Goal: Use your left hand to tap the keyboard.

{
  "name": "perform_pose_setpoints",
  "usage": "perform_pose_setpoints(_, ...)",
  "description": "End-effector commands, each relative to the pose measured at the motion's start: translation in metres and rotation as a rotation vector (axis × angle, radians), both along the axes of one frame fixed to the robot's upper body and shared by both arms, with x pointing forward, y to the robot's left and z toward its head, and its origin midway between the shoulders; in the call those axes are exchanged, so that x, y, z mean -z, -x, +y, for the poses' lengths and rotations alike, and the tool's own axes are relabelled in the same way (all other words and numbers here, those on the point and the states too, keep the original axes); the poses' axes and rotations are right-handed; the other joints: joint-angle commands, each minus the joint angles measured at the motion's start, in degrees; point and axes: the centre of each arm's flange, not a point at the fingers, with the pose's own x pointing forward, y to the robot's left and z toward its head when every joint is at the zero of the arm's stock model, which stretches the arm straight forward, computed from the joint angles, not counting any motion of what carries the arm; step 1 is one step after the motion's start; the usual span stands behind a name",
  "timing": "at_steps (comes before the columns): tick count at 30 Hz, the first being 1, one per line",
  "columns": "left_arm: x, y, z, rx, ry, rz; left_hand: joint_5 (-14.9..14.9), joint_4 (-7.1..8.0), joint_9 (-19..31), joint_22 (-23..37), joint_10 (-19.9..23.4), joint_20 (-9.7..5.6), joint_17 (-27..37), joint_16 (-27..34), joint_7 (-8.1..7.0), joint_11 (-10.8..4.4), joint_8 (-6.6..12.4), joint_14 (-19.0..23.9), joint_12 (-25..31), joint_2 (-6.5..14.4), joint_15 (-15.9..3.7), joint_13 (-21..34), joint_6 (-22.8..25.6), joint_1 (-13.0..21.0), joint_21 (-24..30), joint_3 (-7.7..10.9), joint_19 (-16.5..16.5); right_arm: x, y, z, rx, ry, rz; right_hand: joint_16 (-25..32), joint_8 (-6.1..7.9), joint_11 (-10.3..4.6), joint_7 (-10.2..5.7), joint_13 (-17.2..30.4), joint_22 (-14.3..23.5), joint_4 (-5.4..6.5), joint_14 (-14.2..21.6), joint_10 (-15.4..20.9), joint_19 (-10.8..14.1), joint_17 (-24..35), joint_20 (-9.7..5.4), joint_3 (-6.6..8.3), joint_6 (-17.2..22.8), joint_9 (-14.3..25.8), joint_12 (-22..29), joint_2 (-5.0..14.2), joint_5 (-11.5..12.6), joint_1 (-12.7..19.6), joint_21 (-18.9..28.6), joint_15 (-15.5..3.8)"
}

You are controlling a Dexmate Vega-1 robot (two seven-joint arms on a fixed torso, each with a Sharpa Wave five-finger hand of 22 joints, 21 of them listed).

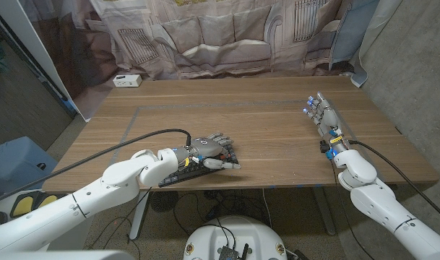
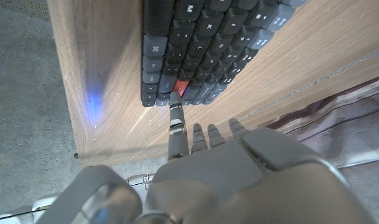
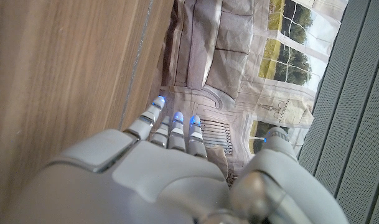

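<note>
Your left hand (image 2: 239, 180) touches with one finger the flat black keyboard (image 2: 208, 43) with dark grey keys, near its red key (image 2: 182, 88); it holds nothing.

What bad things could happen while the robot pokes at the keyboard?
The keyboard lies close to the table's near edge, so a hard push from the left hand might slide it toward that edge. In the left wrist view one of the fingers reaches out to the red key near the middle of the keyboard's short end, so it could slip off onto the wood or hit a neighbouring key.
</note>
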Motion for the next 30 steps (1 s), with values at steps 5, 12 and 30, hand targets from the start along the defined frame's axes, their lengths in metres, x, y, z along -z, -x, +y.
perform_pose_setpoints(5, 0.011, -0.004, 0.009, -0.026, 0.057, 0.043, 0.19, -0.53, 0.15, 0.21, 0.94, 0.08, 0.05, 0.49, -0.02, -0.1, 0.25, 0.75, 0.79, 0.59, -0.04, -0.09, 1.09, 0.78, 0.46, 0.1, -0.46, 0.002, -0.004, 0.002, -0.004, -0.001, 0.018, -0.1, 0.32, -0.01, 0.0, 0.13, 0.21, -0.15, 0.26, 0.71, 0.44, -0.08, 0.26, -0.11, 0.51, 0.24, -0.24, 0.83, 0.28, 0.05, -0.06, 0.19)
perform_pose_setpoints(12, 0.008, -0.004, 0.012, -0.034, 0.065, 0.033, 0.16, -0.7, 0.15, 0.2, 1.42, 0.27, 0.04, 0.52, -0.03, 0.06, 0.29, 1.05, 0.95, 0.74, 0.01, -0.1, 1.5, 1.09, 0.56, 0.13, -0.11, 0.001, -0.005, 0.003, -0.004, 0.004, 0.021, -0.1, 0.32, -0.04, 0.06, 0.13, 0.22, -0.16, 0.27, 0.68, 0.47, -0.1, 0.26, -0.13, 0.55, 0.24, -0.28, 0.86, 0.28, 0.04, -0.09, 0.21)
perform_pose_setpoints(30, -0.012, -0.001, 0.016, -0.038, 0.039, -0.022, 0.09, -1.08, 0.15, 0.17, 1.76, 0.15, 0.02, 0.45, -0.1, 0.05, 0.17, 1.35, 1.03, 1.06, -0.1, -0.13, 1.82, 1.8, 0.59, 0.25, 0.18, -0.001, -0.006, 0.004, -0.001, -0.009, 0.013, -0.08, 0.32, 0.01, 0.09, 0.14, 0.22, -0.17, 0.35, 0.72, 0.51, -0.12, 0.27, -0.2, 0.62, 0.24, -0.31, 0.94, 0.26, -0.05, -0.2, 0.2)
